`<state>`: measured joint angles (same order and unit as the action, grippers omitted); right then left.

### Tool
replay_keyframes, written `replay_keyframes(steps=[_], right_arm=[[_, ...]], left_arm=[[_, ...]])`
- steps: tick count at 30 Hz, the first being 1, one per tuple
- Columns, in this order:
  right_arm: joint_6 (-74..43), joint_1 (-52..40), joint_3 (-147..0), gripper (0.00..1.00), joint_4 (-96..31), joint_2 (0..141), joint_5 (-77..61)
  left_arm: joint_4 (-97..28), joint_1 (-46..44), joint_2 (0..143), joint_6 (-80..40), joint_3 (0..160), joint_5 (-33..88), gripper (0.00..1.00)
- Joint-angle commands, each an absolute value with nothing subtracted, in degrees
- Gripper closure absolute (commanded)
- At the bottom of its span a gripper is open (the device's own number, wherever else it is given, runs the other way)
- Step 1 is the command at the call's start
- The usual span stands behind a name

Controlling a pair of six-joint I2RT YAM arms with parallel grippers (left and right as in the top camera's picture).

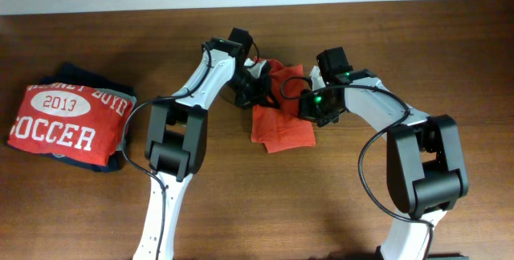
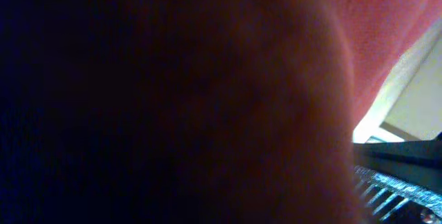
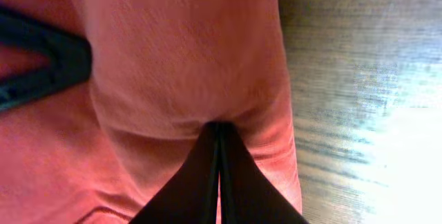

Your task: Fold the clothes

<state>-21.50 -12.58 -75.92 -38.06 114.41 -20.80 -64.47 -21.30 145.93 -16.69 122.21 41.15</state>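
The orange-red T-shirt (image 1: 281, 127) lies bunched in a small folded heap at the middle of the table, with its far part raised between the grippers. My left gripper (image 1: 255, 90) is buried in the shirt's upper left part. In the left wrist view the fabric (image 2: 387, 16) covers the lens and hides the jaws. My right gripper (image 1: 303, 99) is at the shirt's upper right. Its fingers (image 3: 219, 131) are shut on a pinched fold of the fabric (image 3: 179, 44). A black finger of my left gripper (image 3: 41, 65) shows at the left.
A folded red shirt with white "2013 SOCCER" print (image 1: 68, 123) lies on top of navy garments (image 1: 88, 74) at the far left. The bare wooden table (image 1: 321, 212) surrounds the heap and also shows in the right wrist view (image 3: 359, 79).
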Motion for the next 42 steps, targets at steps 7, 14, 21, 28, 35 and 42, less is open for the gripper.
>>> replay_keyframes(steps=[7,14,21,28,35,42], right_arm=[[-14.06,-8.54,-81.12,0.96,-48.73,106.26,-20.64],[-13.72,-7.07,-86.24,0.96,-50.85,96.16,-18.55],[-13.76,-7.09,-86.63,0.96,-50.85,92.18,-18.2],[-13.76,-7.16,-86.61,0.96,-50.92,92.18,-18.39],[-13.74,-7.16,-86.59,0.96,-52.1,92.18,-18.35],[-13.76,-7.16,-86.59,0.95,-52.31,92.18,-18.33]], left_arm=[[-67.72,-15.7,138.72,-14.44,121.01,31.48,0.99],[-70.46,-10.46,121.78,-20.34,121.01,24.88,0.99],[-74.24,-4.25,104.2,-23.4,121.01,10.98,0.99],[-77.95,9.8,98.76,-23.55,120.99,10.2,0.99],[-71.9,23.51,99.59,-25.23,115.92,14.68,1.0],[-63.44,33.39,100.49,-26.28,102.65,24.77,1.0]])
